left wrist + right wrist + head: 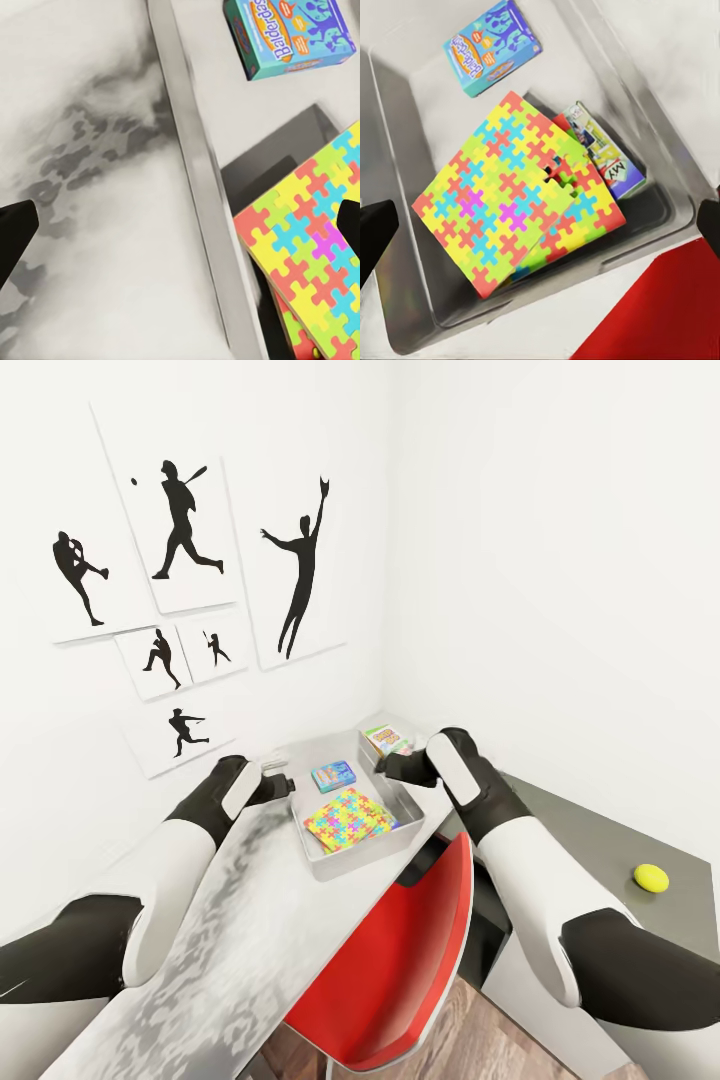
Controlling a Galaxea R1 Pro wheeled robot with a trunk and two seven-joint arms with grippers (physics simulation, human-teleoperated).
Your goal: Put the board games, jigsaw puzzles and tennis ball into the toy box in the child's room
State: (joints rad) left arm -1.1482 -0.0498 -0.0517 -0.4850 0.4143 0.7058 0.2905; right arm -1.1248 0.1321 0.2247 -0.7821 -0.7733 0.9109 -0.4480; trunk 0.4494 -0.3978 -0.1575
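Grey toy box [410, 822] sits between both bent arms, each empty tool spread wide above it.

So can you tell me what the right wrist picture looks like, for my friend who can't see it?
A grey lidless toy box holds colourful jigsaw puzzle mats, stacked askew, a blue printed board game box, and a white-green game box partly under the mats. A red chair shows at one corner.
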